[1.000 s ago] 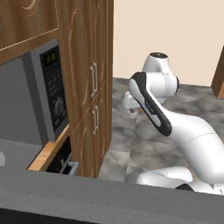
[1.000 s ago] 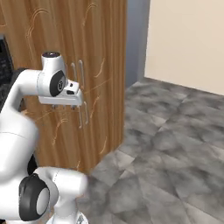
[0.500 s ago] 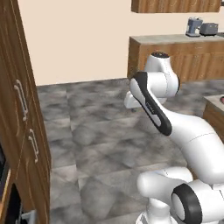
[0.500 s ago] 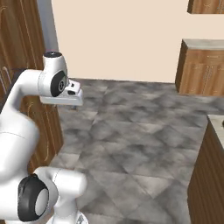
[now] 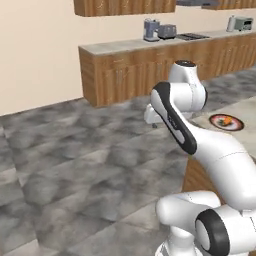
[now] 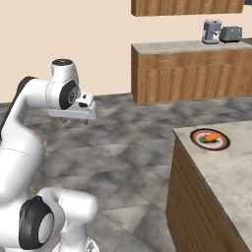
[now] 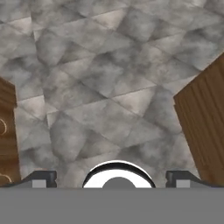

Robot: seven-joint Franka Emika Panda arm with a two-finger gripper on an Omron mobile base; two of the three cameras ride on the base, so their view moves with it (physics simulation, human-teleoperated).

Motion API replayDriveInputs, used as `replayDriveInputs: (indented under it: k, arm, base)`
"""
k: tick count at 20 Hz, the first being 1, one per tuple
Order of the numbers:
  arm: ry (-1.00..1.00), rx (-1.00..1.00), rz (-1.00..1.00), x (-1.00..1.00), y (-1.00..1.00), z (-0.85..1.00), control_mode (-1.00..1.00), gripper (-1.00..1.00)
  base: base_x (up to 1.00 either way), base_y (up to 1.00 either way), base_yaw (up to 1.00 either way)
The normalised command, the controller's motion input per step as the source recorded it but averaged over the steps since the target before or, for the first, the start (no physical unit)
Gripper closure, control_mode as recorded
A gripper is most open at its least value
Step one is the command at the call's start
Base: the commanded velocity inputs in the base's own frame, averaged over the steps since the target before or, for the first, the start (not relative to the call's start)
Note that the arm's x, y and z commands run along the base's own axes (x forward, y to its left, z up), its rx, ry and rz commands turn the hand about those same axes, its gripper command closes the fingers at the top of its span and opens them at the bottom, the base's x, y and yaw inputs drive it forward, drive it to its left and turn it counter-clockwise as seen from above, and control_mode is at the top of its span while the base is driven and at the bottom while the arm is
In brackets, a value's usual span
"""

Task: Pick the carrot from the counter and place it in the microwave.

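The carrot point(image 6: 211, 138) is small and orange, and it lies on a round dark-rimmed plate point(image 6: 218, 144) near the corner of the counter point(image 6: 227, 170). In the left base view the carrot point(image 5: 225, 120) sits on the counter point(image 5: 239, 106) just right of my arm. My gripper point(image 6: 75, 120) hangs over bare floor, well left of the counter and far from the carrot. The hand view shows the gripper point(image 7: 111, 178) open, its fingertips point(image 7: 43, 177) wide apart with nothing between them. The microwave is out of view.
The counter's wooden base point(image 7: 204, 127) rises at the right of the hand view, and another wooden cabinet edge point(image 7: 6, 131) stands at its left. A far counter point(image 6: 187, 47) along the back wall carries a coffee machine point(image 6: 211, 31) and a toaster point(image 6: 230, 33). Grey tiled floor point(image 5: 90, 150) lies between.
The whole picture has swung: the tall wooden cabinets and the microwave have left the views, and the counter with the plate has come in. The arm's pose is unchanged and the gripper stays open.
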Motion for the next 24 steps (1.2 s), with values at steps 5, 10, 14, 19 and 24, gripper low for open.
replayDriveInputs:
  k: [5, 10, 14, 19, 24]
  arm:
    - [0.0, 0.0, 0.0, 0.0, 0.0, 0.0, 1.0, -1.0]
    - [0.0, 0.0, 0.0, 0.0, 0.0, 0.0, 1.0, -1.0]
    - [0.0, 0.0, 0.0, 0.0, 0.0, 0.0, 1.0, -1.0]
    - [0.0, 0.0, 0.0, 0.0, 0.0, 0.0, 1.0, -1.0]
    - [0.0, 0.0, 0.0, 0.0, 0.0, 0.0, 1.0, -1.0]
  base:
    - [0.67, -0.55, -0.55]
    - [0.84, -0.12, -0.57]
    - [0.85, 0.27, -0.64]
    - [0.63, 0.26, -0.57]
    - [0.53, 0.23, -0.53]
